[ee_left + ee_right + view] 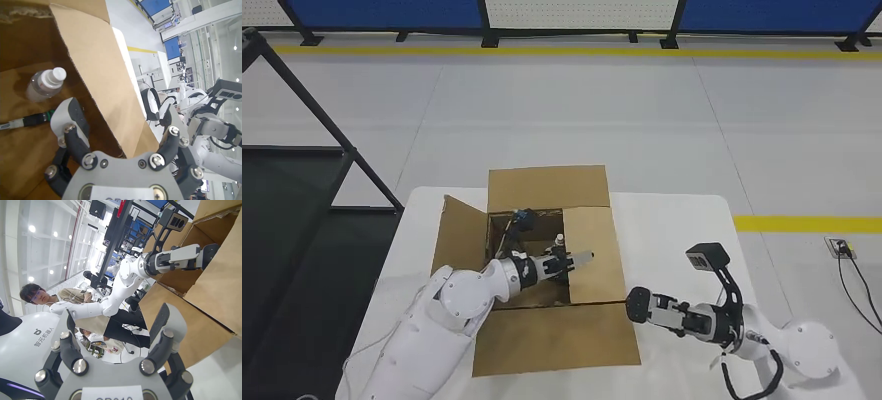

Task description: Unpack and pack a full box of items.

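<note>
Unpacking looks barely begun: box (547, 185) mid-table, bottle (44, 85) inside by its right flap, left gripper (121, 108) spread wide astride that flap, right gripper (117, 317) agape and empty beside the box.

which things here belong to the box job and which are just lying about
Job:
box
bottle inside it
black tool beside the bottle
left hand, open at a box flap
right hand, open beside the box

Lying about:
table under the box
black frame
yellow line
</note>
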Robot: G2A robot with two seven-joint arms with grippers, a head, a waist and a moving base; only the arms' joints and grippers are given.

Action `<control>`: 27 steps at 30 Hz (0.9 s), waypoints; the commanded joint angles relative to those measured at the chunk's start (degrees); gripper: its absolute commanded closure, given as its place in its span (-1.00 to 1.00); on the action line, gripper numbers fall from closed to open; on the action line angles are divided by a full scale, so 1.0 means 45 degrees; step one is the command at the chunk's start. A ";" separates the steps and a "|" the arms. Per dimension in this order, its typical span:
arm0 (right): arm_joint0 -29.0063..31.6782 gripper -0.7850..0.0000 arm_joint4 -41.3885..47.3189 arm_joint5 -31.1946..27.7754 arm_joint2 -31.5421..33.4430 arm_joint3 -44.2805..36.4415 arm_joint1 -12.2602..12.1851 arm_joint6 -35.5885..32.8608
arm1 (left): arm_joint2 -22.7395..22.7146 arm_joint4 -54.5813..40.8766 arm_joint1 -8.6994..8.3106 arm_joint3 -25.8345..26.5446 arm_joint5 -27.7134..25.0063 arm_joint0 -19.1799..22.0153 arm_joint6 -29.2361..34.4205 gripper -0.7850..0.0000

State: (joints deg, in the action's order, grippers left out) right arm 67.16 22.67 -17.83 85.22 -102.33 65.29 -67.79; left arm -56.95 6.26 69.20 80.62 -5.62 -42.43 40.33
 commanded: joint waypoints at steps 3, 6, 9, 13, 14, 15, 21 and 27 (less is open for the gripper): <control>0.0222 -1.00 -0.0020 -0.0076 0.0014 -0.0167 -0.0049 0.0161 | 0.0260 -0.0468 0.0157 -0.0103 -0.0302 0.0173 -0.0249 -1.00; 0.0281 -1.00 0.0023 -0.0142 -0.0029 -0.0216 -0.0080 0.0206 | 0.0289 -0.0804 0.0239 0.0036 -0.0477 0.0236 -0.0511 -1.00; 0.0287 -1.00 0.0034 -0.0237 -0.0101 -0.0198 -0.0107 0.0232 | 0.0280 -0.0930 0.0289 0.0372 -0.0557 0.0226 -0.0737 -1.00; 0.0273 -1.00 0.0031 -0.0309 -0.0183 -0.0176 -0.0142 0.0312 | 0.0140 -0.0800 0.0288 0.1179 -0.0467 0.0109 -0.0931 -1.00; 0.0271 -1.00 -0.0007 -0.0318 -0.0189 -0.0181 -0.0152 0.0355 | 0.0128 -0.0733 0.0294 0.1405 -0.0416 0.0083 -0.1024 -1.00; 0.0275 -1.00 -0.0029 -0.0302 -0.0208 -0.0188 -0.0162 0.0383 | 0.0157 -0.0607 0.0305 0.1615 -0.0332 0.0064 -0.1135 -1.00; 0.0098 -1.00 -0.0222 -0.0303 -0.0466 -0.0423 -0.0201 0.0453 | 0.0935 0.0099 0.0533 0.2236 0.0437 0.0282 -0.1681 -1.00; 0.0215 -1.00 -0.1192 0.0110 -0.0826 -0.1101 -0.0236 0.1186 | 0.1904 0.0040 0.0987 0.1666 0.0759 0.1043 -0.2400 -1.00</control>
State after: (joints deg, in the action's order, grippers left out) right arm 67.69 18.06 -17.86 81.40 -106.76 64.28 -63.42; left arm -49.07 6.94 73.25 88.80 -2.06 -38.42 30.13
